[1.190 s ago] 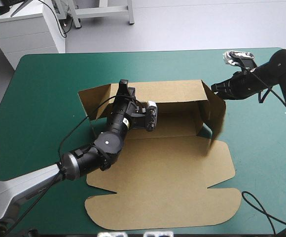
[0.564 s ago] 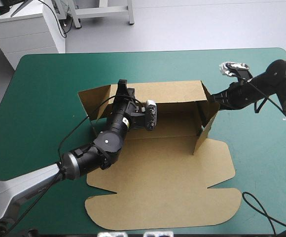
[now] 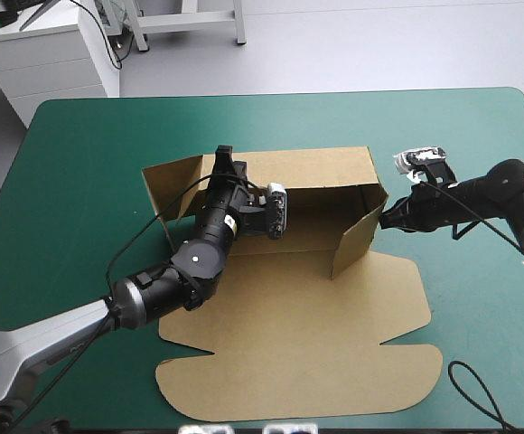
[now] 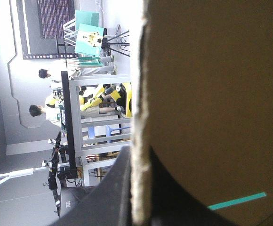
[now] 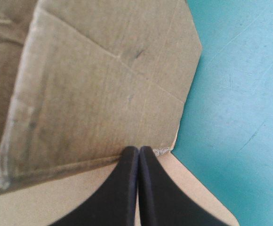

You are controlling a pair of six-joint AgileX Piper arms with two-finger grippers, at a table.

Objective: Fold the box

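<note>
Brown box (image 3: 280,298) seemingly touches closed right tool (image 5: 139,151).

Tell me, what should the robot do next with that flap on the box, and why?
Probably push the side flap a little farther inward. The right jaws, shut to a point, touch its outer face low down, and it stands only partway swung across the box, while the left jaws grip the back wall upright.

The table's teal-green cover (image 3: 81,154) lay unevenly lit. Beyond its far edge a pale grey floor (image 3: 352,45) held a white drawer cabinet (image 3: 50,59).
</note>
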